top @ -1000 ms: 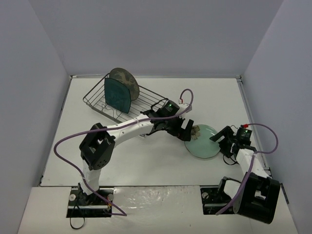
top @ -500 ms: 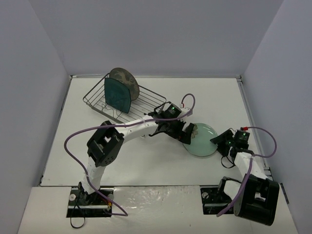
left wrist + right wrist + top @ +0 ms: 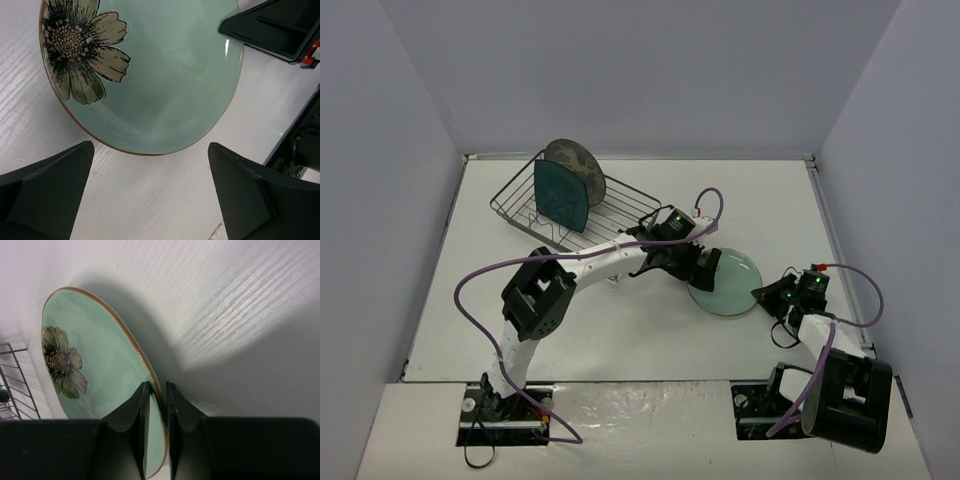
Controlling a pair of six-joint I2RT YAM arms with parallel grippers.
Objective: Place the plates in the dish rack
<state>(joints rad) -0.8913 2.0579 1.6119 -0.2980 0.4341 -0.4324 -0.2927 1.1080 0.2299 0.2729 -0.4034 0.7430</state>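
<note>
Evidently, the right gripper (image 3: 157, 390) is clamped narrowly on the rim of the mint-green flower plate (image 3: 100, 365), which is tilted up toward the worktop's near right. The left gripper (image 3: 151, 150) is spread wide above it. A handover seems called for next, toward the dish rack (image 3: 520, 200) at the far left corner.

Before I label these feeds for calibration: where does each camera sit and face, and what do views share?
Top external: fixed above and behind the robot, looking down the table at the dish rack and mint plate; left arm and right arm show.
Left wrist: on the left arm, facing down at the mint plate; the open left gripper frames the bottom.
Right wrist: on the right arm, looking low across the table; the right gripper pinches the plate's rim.
Shared: all three see the mint plate.
</note>
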